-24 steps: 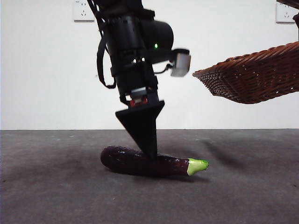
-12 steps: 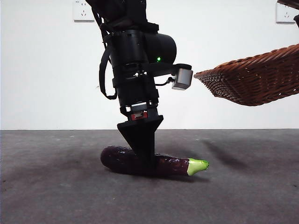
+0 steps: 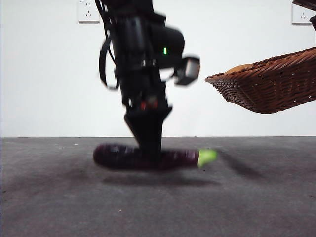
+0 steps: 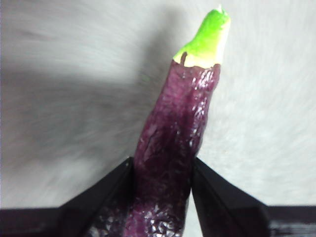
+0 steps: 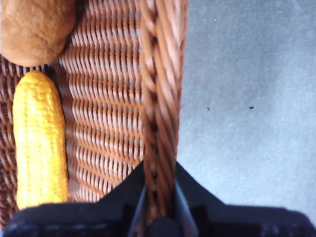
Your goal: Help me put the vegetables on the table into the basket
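Observation:
The dark-purple eggplant (image 3: pixel 123 157) with its green stem end (image 3: pixel 207 157) hangs level just above the table (image 3: pixel 59 197), casting a shadow below. My left gripper (image 3: pixel 149 155) is shut on the eggplant's (image 4: pixel 170 148) middle, a jaw on each side. The wicker basket (image 3: pixel 269 89) is held in the air at the right, tilted. My right gripper (image 5: pixel 159 197) is shut on the basket's rim (image 5: pixel 160 98). Inside the basket lie the yellow corn cob (image 5: pixel 39 138) and the brown potato (image 5: pixel 34 27).
A white wall with two sockets (image 3: pixel 88 11) stands behind the table. Dark grey table surface (image 5: pixel 247 98) shows below the lifted basket.
My left gripper has closed on the eggplant and lifted it off the table, shifting it slightly left. The basket stays held up at the right.

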Controlling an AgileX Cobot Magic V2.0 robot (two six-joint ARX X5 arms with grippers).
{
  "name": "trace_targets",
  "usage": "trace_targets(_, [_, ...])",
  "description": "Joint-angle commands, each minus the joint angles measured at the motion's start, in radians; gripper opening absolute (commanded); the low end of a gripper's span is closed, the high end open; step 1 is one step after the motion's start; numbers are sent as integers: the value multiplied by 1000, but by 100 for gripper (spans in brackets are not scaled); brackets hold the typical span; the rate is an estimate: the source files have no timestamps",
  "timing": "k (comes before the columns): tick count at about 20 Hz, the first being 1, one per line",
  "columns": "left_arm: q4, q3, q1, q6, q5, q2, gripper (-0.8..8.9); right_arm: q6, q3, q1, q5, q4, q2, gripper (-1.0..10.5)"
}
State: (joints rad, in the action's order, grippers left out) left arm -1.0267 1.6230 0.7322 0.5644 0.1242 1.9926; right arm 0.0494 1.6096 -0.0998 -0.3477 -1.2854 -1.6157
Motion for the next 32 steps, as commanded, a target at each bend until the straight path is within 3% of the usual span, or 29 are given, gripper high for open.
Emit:
trace_targets(1, [-40, 66, -21, -182, 6, -47, 86, 7, -5, 0, 7, 6, 6, -3])
trace_targets(4, [-75, 139, -57, -396, 6, -105, 86, 6, -5, 0, 15, 2, 6, -3])
trace_targets(8, [-74, 154, -92, -592, 30, -193, 85, -8, -5, 3, 14, -9, 6, -2])
trace_targets(14, [93, 154, -74, -747, 368, -235, 85, -45, -5, 70, 7, -9, 6, -2])
trace_targets(17, [223, 154, -39, -872, 370, -234, 86, -50, -5, 135, 7, 3, 6, -2])
trace_targets(21, [272, 154, -12, -917, 332, -234, 86, -71, -5, 220, -8, 10, 6, -2])
trace_targets(24, [257, 154, 1, -917, 257, -234, 86, -72, -5, 270, -87, 33, 6, -2])
trace_targets(28, [254, 154, 5, -932, 247, -232, 97, -78, -5, 329, -136, 62, 6, -2])
trace_targets(29, [253, 154, 5, -944, 245, -233, 152, -81, -5, 340, -136, 63, 6, -3])
trace_targets(31, [253, 154, 5, -959, 241, -233, 462, -83, -5, 357, -135, 63, 6, -3])
trace_targets(32, [252, 154, 5, -968, 241, -233, 543, -83, -5, 361, -135, 62, 6, -3])
